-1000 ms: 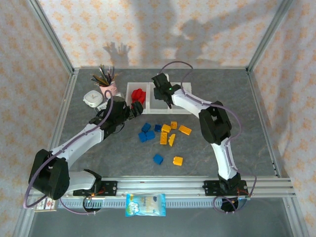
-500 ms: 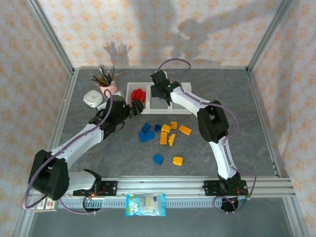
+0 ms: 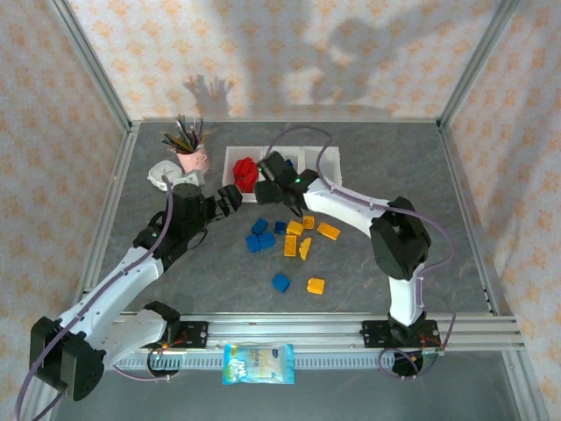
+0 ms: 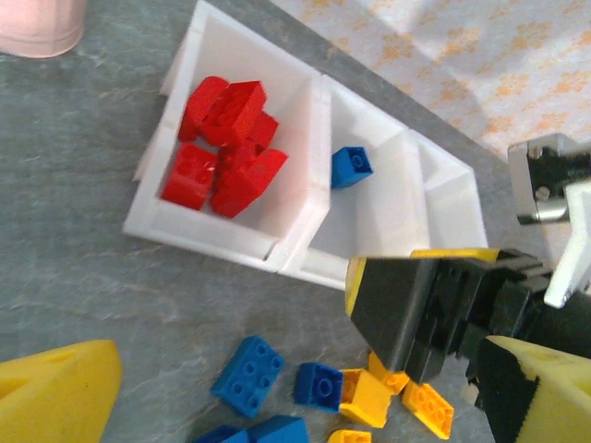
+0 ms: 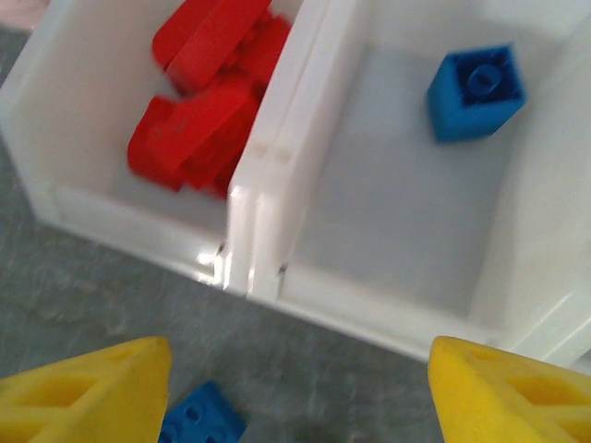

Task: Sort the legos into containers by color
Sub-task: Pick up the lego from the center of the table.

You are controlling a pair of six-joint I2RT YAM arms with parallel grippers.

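A: Left gripper [image 3: 230,198]?
B: Jaws are spread wide, nothing gripped; it is held near-left of the containers [image 4: 319,138]. Red legos [image 3: 245,172] are piled in the left bin [image 4: 187,57].
A: Right gripper [image 5: 295,369]?
B: Jaws apart, empty, over the near wall. One blue lego [image 4: 352,166] is seen in the middle bin [image 4: 369,226]. Loose blue legos [image 3: 260,237] and yellow-orange legos [image 3: 295,244] are scattered on the table [image 3: 359,267], nearer.

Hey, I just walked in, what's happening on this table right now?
Legos are being sorted by colour into a row of white bins. Red bricks lie in the left bin and one blue brick in the middle bin. The right gripper hovers open at the bins' near edge, holding nothing; the left gripper is open nearby. Blue bricks and yellow bricks lie loose on the table.
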